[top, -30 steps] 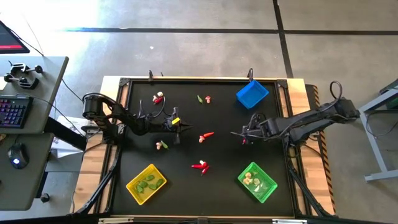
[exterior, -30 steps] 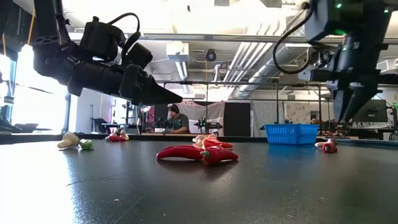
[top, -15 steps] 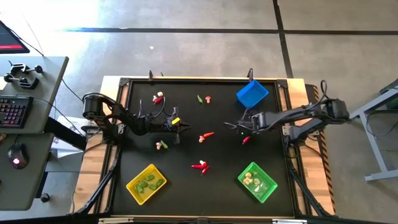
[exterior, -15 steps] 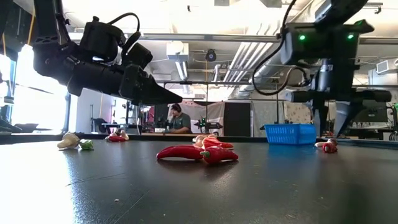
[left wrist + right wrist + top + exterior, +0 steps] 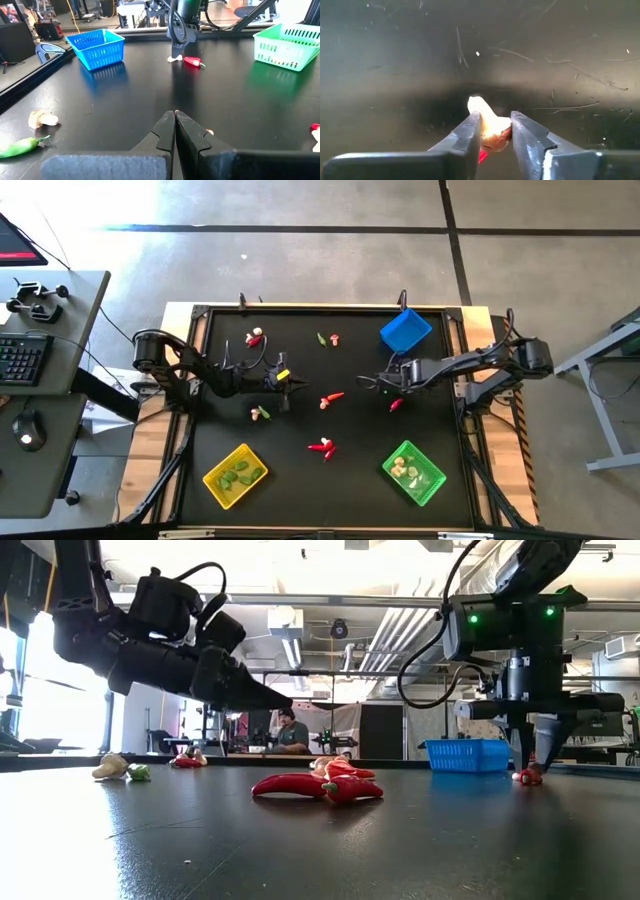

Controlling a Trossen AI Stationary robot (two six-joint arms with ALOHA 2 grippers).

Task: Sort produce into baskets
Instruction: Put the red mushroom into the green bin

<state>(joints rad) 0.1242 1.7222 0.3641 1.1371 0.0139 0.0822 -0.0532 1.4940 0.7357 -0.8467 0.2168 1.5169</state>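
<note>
Black matting covers your bench, framed by a raised rail, with concrete floor and a side desk beyond. Starting at the left: the left end effector hangs above the mat near the middle, its fingers pressed together on nothing, and a bulb with a pod lies just beside it. The yellow basket with green pods sits at the near-left corner. Loose chilies lie mid-mat. Further right, your right end effector is down at the mat, fingers narrowly parted either side of a whitish bulb with a red chili touching it; whether the fingers already bear on the bulb I can't tell. To do this well, centre on the bulb alone, close gently so the chili isn't pinched too, then lift straight up. The green basket, near-right, already holds pale bulbs, so it's probably your target; the way there looks open. Keep clear of the blue basket behind.
</note>
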